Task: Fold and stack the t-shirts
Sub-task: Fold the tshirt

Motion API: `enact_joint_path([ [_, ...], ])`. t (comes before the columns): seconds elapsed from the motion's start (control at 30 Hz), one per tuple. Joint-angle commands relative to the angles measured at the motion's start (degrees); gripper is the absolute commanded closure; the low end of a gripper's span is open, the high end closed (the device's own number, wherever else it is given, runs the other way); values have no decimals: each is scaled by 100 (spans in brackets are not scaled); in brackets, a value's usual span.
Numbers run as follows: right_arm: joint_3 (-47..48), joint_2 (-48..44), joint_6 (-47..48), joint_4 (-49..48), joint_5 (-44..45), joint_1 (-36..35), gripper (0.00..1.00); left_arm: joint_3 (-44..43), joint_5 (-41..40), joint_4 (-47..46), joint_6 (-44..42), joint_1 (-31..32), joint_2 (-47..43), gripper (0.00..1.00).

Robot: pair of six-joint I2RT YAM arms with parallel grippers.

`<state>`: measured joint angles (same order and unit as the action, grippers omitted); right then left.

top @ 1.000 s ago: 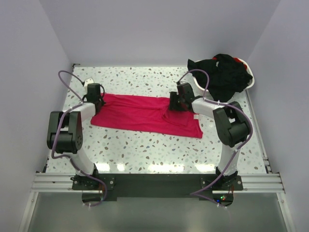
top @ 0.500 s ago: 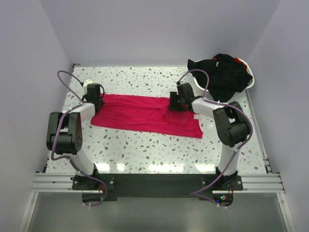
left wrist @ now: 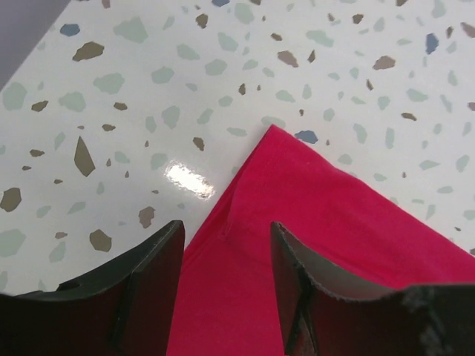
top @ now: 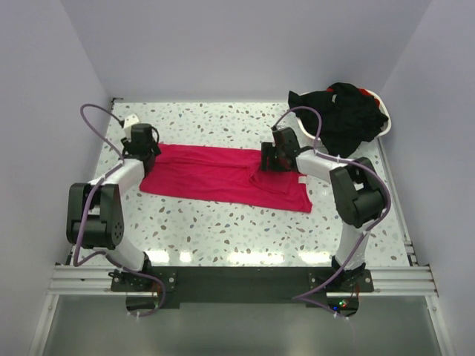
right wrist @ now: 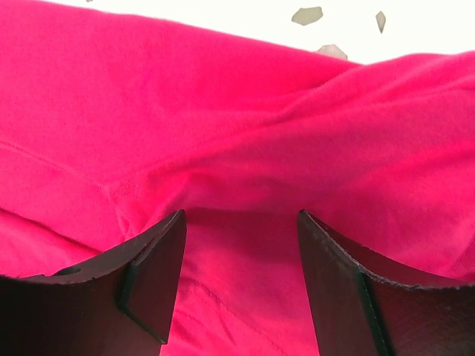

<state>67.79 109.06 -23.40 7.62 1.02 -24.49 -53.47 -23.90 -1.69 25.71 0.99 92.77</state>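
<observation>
A pinkish-red t-shirt [top: 223, 174] lies folded into a long strip across the middle of the table. My left gripper [top: 143, 152] is open just above its far left corner; in the left wrist view the jaws [left wrist: 226, 245] straddle the shirt's left edge [left wrist: 297, 208] without gripping. My right gripper [top: 269, 165] is open low over the shirt's right part; in the right wrist view its fingers [right wrist: 241, 226] stand apart over wrinkled red fabric [right wrist: 237, 133]. Black t-shirts [top: 345, 115] are heaped at the back right.
A white plastic basket [top: 382, 126] at the back right holds the black heap. The speckled tabletop [top: 223, 222] lies bare in front of the red shirt. Walls close in on the left, back and right.
My left arm has shifted slightly back and left, and its gripper has moved a little up along the shirt's left corner. The right arm and the shirt have barely moved.
</observation>
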Motion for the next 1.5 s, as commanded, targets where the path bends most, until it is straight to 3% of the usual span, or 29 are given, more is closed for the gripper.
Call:
enact_joint_path([
  [0.0,-20,-402,204,319,136,6,35,-14,-168,-427,-233,400,-190,45],
  [0.23,-99,-736,230,503,231,6,32,-435,1079,-1069,-58,788,547,45],
  [0.33,-73,-675,248,591,399,6,31,-558,1256,-1202,12,797,864,45],
  [0.6,-38,-333,204,811,724,164,30,-577,1186,-1114,47,683,1252,45],
  [0.83,-319,-236,134,838,795,296,30,-112,1440,-1237,381,253,1287,45],
  [1.17,-451,-218,63,917,848,322,30,276,1441,-1308,672,182,1243,45],
  [1.47,189,229,169,1145,813,331,29,557,1124,-1263,900,103,936,44],
])
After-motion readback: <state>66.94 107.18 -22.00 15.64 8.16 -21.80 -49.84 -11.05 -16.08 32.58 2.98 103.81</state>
